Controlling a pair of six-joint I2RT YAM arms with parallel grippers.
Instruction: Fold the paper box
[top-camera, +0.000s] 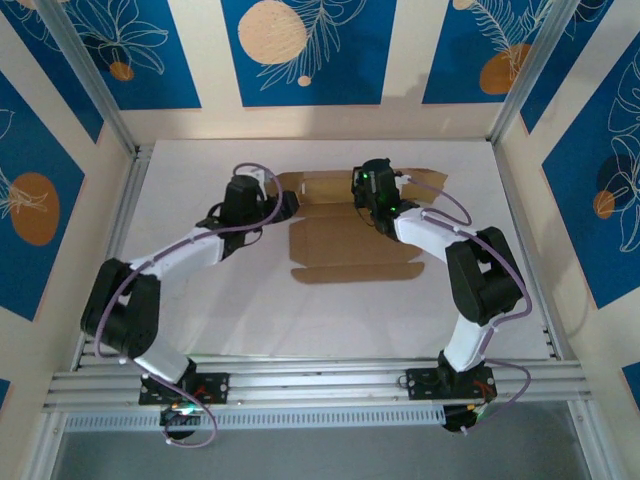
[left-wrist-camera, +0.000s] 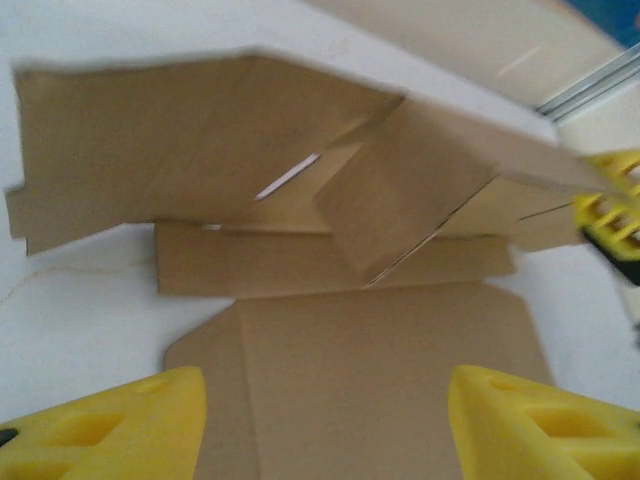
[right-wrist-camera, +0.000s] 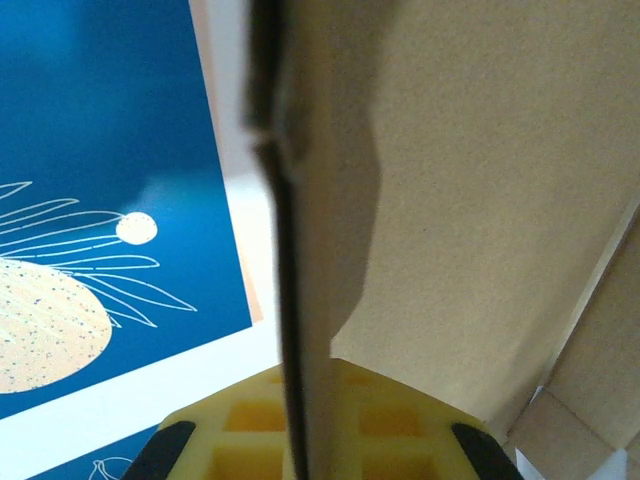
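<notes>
Top external view: the paper box lies mid-frame on the desk. Left hand is spread over a flat panel; right hand pinches a raised flap.

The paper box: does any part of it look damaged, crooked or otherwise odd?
No tear or crush shows. The paper box is only half folded: the right gripper pinches its raised far wall, and in the left wrist view one inner flap leans at a slant instead of lying flat.
</notes>
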